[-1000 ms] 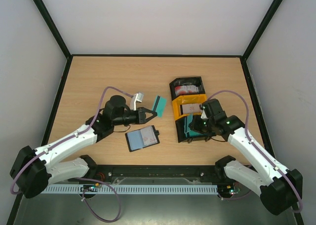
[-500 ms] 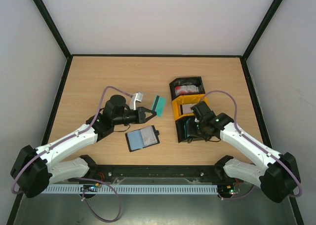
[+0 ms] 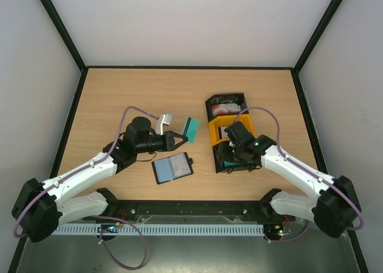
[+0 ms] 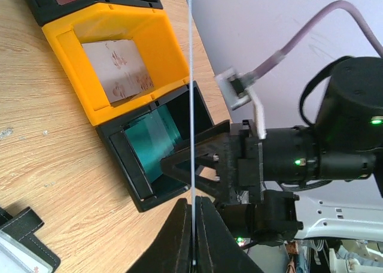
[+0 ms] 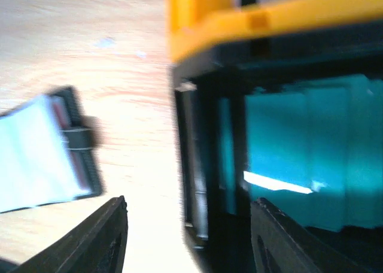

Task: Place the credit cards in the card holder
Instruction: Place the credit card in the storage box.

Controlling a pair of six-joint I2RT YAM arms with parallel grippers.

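My left gripper (image 3: 182, 136) is shut on a teal credit card (image 3: 191, 127), holding it above the table left of the bins. In the left wrist view that card (image 4: 190, 75) shows edge-on as a thin line between the closed fingers (image 4: 179, 240). The card holder (image 3: 173, 167) lies open on the wood below, with a card in its pale inner slot. My right gripper (image 3: 230, 155) hangs open over the left wall of the near black bin (image 3: 216, 159). Several teal credit cards (image 5: 299, 165) lie in that bin; nothing is between the right fingers (image 5: 102, 240).
Three bins stand in a row: the far black bin (image 3: 226, 97) holds red-and-white cards, the yellow bin (image 3: 213, 129) a pale beige card (image 4: 122, 69), and the near black bin the teal ones. The card holder (image 5: 42, 153) lies just left of the right gripper.
The right arm has swung left over the near black bin and its jaws have opened. The left gripper has stayed almost still, holding the teal card.
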